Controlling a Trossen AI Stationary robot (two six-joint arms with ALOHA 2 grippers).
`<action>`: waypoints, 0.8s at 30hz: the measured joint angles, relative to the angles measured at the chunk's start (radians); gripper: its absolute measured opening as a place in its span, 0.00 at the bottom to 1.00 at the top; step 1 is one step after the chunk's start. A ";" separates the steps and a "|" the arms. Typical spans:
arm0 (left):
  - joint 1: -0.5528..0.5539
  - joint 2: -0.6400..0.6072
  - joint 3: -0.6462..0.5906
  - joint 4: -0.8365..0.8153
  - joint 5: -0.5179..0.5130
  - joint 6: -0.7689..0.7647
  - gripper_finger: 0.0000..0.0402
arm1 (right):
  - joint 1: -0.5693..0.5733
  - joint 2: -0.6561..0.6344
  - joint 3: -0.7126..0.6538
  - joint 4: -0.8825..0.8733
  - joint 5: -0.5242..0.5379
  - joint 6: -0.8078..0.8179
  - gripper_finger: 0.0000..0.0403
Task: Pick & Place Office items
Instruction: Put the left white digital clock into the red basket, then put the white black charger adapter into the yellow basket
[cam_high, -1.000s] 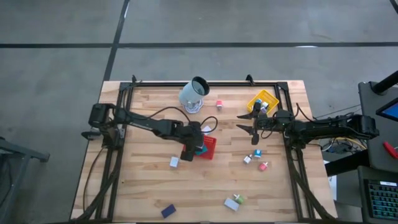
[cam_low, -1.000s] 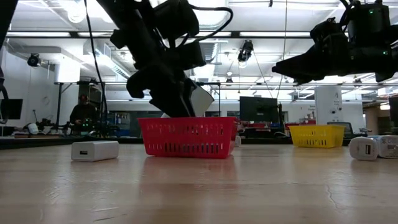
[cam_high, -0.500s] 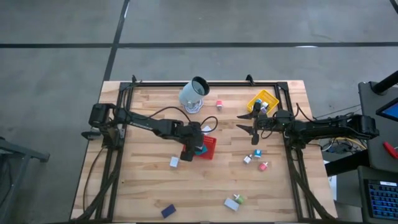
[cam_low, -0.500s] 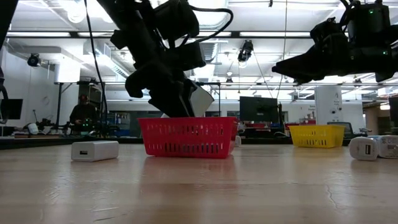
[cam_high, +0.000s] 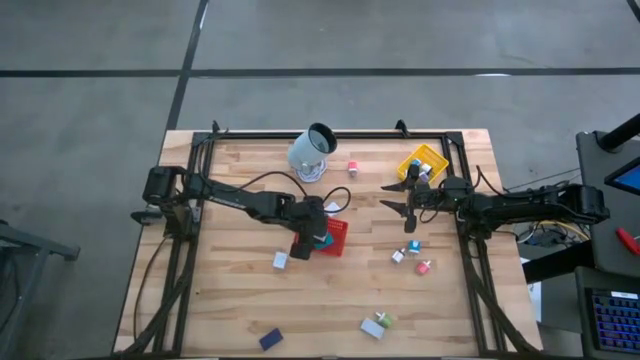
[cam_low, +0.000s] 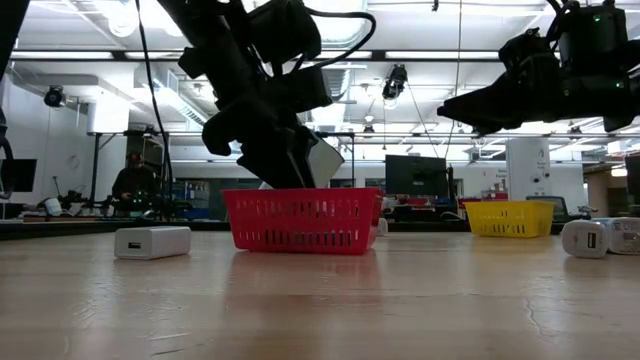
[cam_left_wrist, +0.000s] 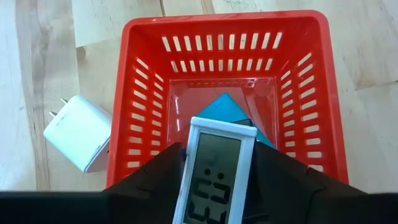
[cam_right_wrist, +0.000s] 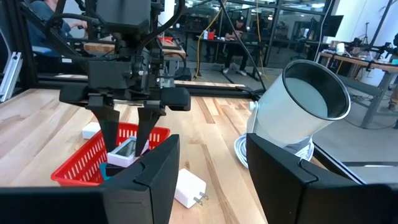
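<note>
My left gripper (cam_left_wrist: 217, 155) slants down over the red mesh basket (cam_left_wrist: 224, 37) at the table's middle, shut on a small white-framed digital clock (cam_left_wrist: 214, 174). A teal flat item (cam_left_wrist: 229, 109) lies on the basket's floor under the clock. A white plug charger (cam_left_wrist: 78, 140) lies on the table beside the basket. My right gripper (cam_high: 398, 197) hangs level and open above the table near the yellow tray (cam_high: 423, 162), with nothing between its fingers. More office items (cam_high: 413, 255) lie scattered at the right and near the front edge (cam_high: 374, 326). My left gripper pinches the clock by its two long sides (cam_left_wrist: 186, 174) between the two fingers. The fingers come slanting down from the table's left side and lie across the clock. The clock hangs tilted, display up, its free end (cam_left_wrist: 222, 123) down inside the basket, above the teal item.
A large pale cup (cam_high: 312, 150) lies on its side at the far middle, a cable coiled by it. A pink-and-white item (cam_high: 352, 166) sits near it. A dark blue block (cam_high: 270, 339) lies near the front edge. Black frame rails run along the table's sides.
</note>
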 joint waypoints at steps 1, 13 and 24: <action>0.000 0.000 0.000 0.000 0.004 -0.002 0.49 | 0.000 0.000 0.000 0.000 0.000 0.000 0.44; -0.002 -0.011 0.000 0.027 0.021 0.013 0.46 | 0.000 0.000 0.000 -0.004 0.000 0.000 0.44; -0.004 -0.112 0.001 0.069 0.021 0.036 0.46 | 0.000 0.000 0.000 -0.022 0.000 0.000 0.44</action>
